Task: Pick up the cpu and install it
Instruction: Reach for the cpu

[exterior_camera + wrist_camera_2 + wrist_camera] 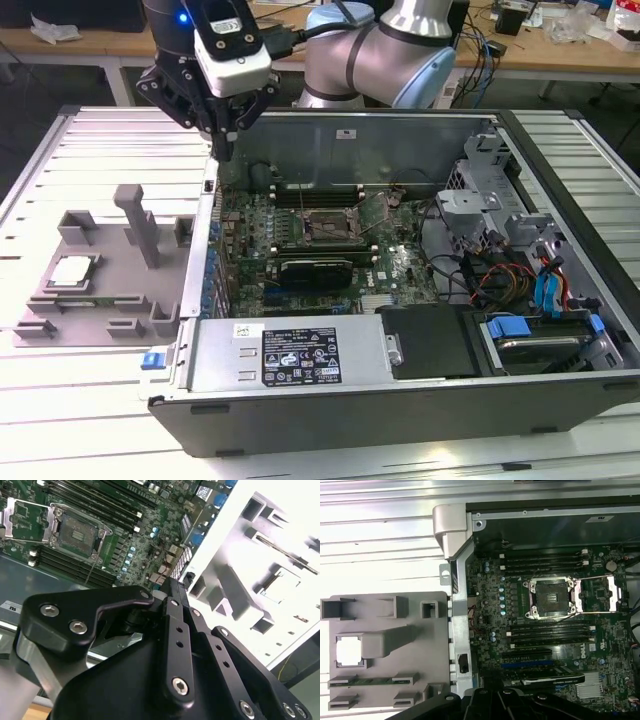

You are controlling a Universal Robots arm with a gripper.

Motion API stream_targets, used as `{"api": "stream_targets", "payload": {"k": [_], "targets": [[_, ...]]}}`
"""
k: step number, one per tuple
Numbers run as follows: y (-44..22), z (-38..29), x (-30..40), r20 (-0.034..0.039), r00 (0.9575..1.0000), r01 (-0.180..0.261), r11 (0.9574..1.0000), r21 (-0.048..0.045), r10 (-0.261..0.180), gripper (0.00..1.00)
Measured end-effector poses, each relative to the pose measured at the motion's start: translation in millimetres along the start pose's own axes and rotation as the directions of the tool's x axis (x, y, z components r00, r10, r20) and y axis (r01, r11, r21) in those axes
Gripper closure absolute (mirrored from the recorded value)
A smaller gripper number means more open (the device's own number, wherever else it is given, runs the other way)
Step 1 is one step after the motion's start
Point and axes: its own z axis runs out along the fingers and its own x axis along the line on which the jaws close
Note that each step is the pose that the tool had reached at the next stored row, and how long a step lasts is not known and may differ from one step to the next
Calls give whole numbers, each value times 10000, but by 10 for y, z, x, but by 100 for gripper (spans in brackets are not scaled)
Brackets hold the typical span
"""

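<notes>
Pick-up step, not begun. Gripper (222,148) empty, fingers pressed together, above case (350,140) edge. Cpu (72,272) beside case, in holder (130,300). Grasp needs fingers spread.

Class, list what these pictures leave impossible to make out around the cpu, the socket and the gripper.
- cpu: first wrist view, top washed white by glare; markings and orientation unreadable.
- socket: first wrist view, contacts too small to make out.
- motherboard: second wrist view, a large part cut off by the picture's edge.
- grey holder: second wrist view, overexposed and cut off by the picture's edge.
</notes>
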Motion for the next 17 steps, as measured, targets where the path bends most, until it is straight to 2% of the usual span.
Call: {"api": "stream_targets", "payload": {"k": [6, 9, 12, 17], "targets": [[-6, 8, 101, 0, 10000, 1, 10000, 0, -1, 89], [-11, 13, 177, 0, 10000, 0, 10000, 0, 0, 89], [-20, 20, 305, 0, 10000, 0, 10000, 0, 0, 89], [-29, 27, 433, 0, 10000, 1, 10000, 0, -1, 89]]}}
